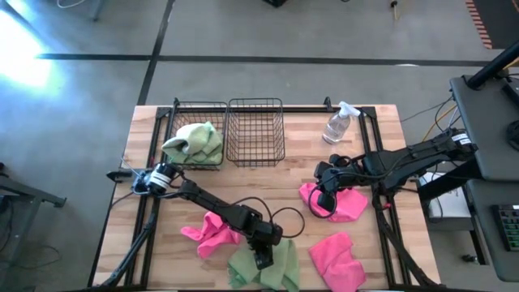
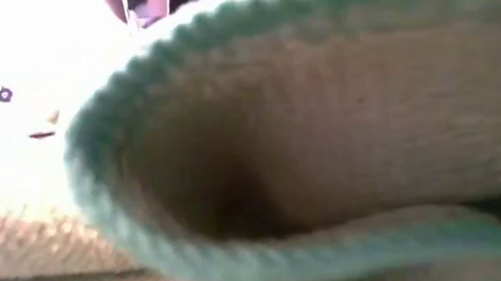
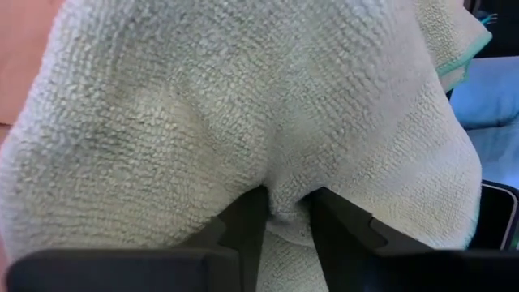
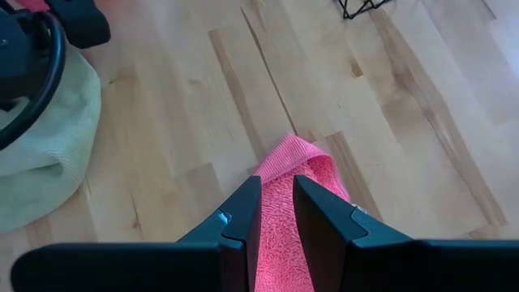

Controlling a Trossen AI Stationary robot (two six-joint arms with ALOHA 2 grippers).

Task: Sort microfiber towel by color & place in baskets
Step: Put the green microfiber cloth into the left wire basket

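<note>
A light green towel [image 1: 272, 272] lies bunched at the table's near edge and fills the low view [image 2: 322, 104]. My left gripper [image 1: 261, 259] is down on it and shut on its cloth [image 3: 243, 97]. My right gripper [image 1: 321, 203], right of the table's middle, is above a pink towel [image 1: 345, 204], holding nothing. Two more pink towels lie loose, one [image 1: 212, 235] beside the left arm and one [image 1: 336, 259] near the front right. Another green towel [image 1: 195, 142] sits in the left basket [image 1: 212, 105]. Nothing shows in the right basket [image 1: 255, 134]. My left gripper pinches a raised fold [image 3: 284, 182] of the green towel between its two fingers, slanting down from above. The rest of the towel lies bunched on the table around the fingertips. My right gripper is above the pink towel, and a hemmed corner [image 4: 296, 158] shows past the fingertips. The fingers slant down from the table's right side. The cloth is slack; it rests on the table.
A clear spray bottle [image 1: 340, 123] stands at the far right, beside the right basket. A black cable [image 1: 280, 215] loops over the table near the left arm's wrist. Bare wood [image 1: 268, 182] lies between the baskets and the towels.
</note>
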